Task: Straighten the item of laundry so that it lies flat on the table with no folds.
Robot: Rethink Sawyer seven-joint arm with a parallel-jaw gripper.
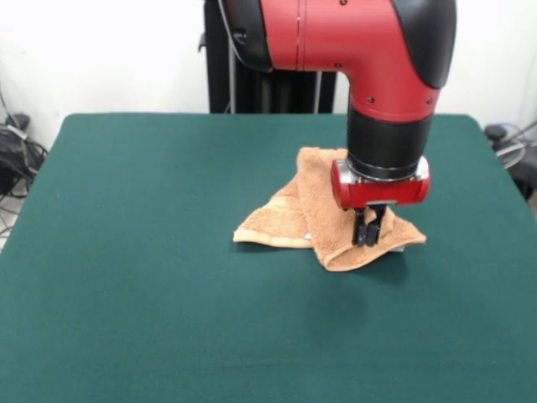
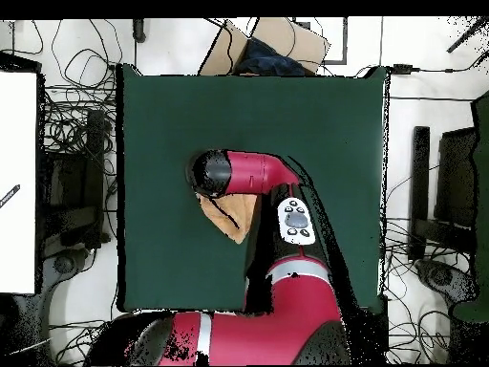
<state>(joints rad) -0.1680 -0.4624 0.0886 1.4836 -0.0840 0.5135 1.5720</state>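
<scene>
The tan terry towel lies crumpled and folded over itself on the dark-green table, right of the middle in the front view. My gripper comes straight down over the towel's near right part. Its black fingers stand close together at a raised fold of the cloth. In the overhead view the red arm covers most of the towel; only a tan wedge shows below the arm's head, and the gripper itself is hidden there.
The table's green cloth spreads wide on all sides of the towel. Cables and dark equipment lie off the table at both sides. The black pedestal stands behind the far edge.
</scene>
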